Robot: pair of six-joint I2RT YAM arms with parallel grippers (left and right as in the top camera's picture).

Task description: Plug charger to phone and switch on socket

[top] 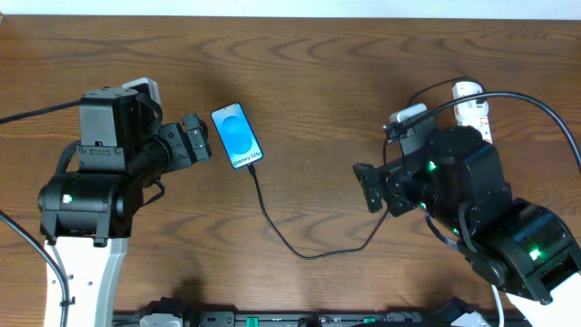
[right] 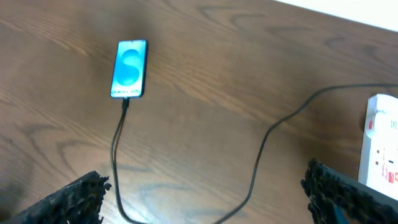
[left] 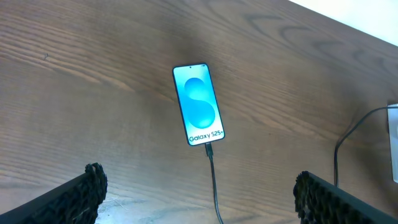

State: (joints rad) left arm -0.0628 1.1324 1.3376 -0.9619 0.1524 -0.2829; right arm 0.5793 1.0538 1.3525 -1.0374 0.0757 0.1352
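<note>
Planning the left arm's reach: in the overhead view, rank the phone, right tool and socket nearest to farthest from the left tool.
1. phone, just right of the left tool.
2. right tool, farther right.
3. socket, far right, at the back.

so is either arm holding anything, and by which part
Nothing is held: the left fingers and right fingers stand open and empty; the cable lies free, plugged into the phone.

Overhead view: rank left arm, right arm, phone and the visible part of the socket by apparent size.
Left arm and right arm: look alike, unranked.
Then phone.
Smallest: socket, mostly hidden by the right arm.
</note>
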